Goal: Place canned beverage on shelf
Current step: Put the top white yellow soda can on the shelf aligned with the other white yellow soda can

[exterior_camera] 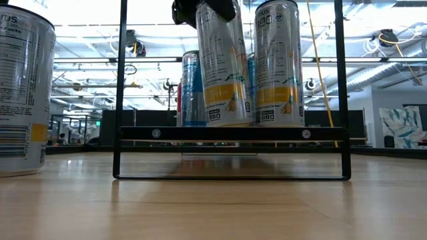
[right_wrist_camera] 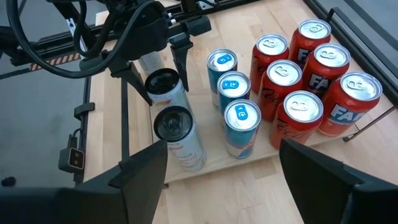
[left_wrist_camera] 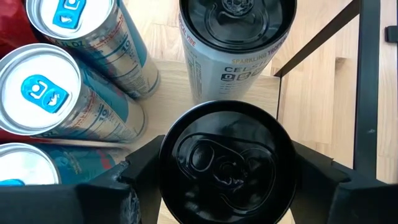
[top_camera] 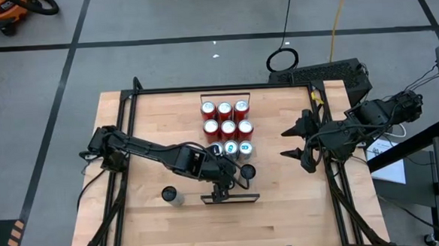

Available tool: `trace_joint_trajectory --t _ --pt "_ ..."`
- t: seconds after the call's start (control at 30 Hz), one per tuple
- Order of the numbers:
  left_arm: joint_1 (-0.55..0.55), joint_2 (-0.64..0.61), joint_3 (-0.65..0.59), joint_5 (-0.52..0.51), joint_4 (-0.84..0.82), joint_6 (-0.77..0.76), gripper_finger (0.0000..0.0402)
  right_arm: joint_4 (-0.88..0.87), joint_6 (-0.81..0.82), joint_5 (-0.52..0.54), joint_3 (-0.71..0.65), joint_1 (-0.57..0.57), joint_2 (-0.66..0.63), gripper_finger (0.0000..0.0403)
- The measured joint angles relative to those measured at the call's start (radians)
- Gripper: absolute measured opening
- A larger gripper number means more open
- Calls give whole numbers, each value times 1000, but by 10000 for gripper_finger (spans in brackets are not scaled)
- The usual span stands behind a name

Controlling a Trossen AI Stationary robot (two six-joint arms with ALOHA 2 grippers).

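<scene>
1. My left gripper [right_wrist_camera: 163, 62] is clamped on a black-topped can [left_wrist_camera: 225, 165], one finger on each side. In the low view this can [exterior_camera: 220, 63] leans a little, and I can't tell if its bottom sits flat on the shelf [right_wrist_camera: 211, 163]. If I let go while it leans, it could tip over.

2. A second black-topped can [right_wrist_camera: 180, 137] stands just beside the held one, at about 6 o'clock from it in the right wrist view. A small push from my fingers could knock it off the shelf edge.

3. Three blue-topped cans [right_wrist_camera: 233, 112] stand at about 3 o'clock from the held can. Swinging that way could bump them into the red cans [right_wrist_camera: 308, 93].

4. Lifting away too fast could drag the can along with my fingers.

5. My right gripper [top_camera: 294, 142] waits over the table's right side, fingers apart, holding nothing. Moving it in now could hit the red cans.

6. A spare can [top_camera: 170, 194] stands alone on the table, at about 9 o'clock from the left gripper in the high view. The arm could clip it when pulling back.
</scene>
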Motion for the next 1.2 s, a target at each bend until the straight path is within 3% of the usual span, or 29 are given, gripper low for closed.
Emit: trace_joint_trajectory --t 0.37,0.6,0.8,1.03,1.2 --pt "0 0 0 -48 0 -3 322 1 -9 0 0 0 0 281" --pt "0 -1 3 -30 37 -34 330 1 -9 0 0 0 0 281" --pt "-1 -14 93 2 -108 -132 331 1 -3 -1 0 0 0 281" --pt "-1 -14 221 4 -346 -140 329 1 -11 -1 0 0 0 281" --pt "-1 -14 205 18 -441 -72 298 1 -11 -1 0 0 0 281"
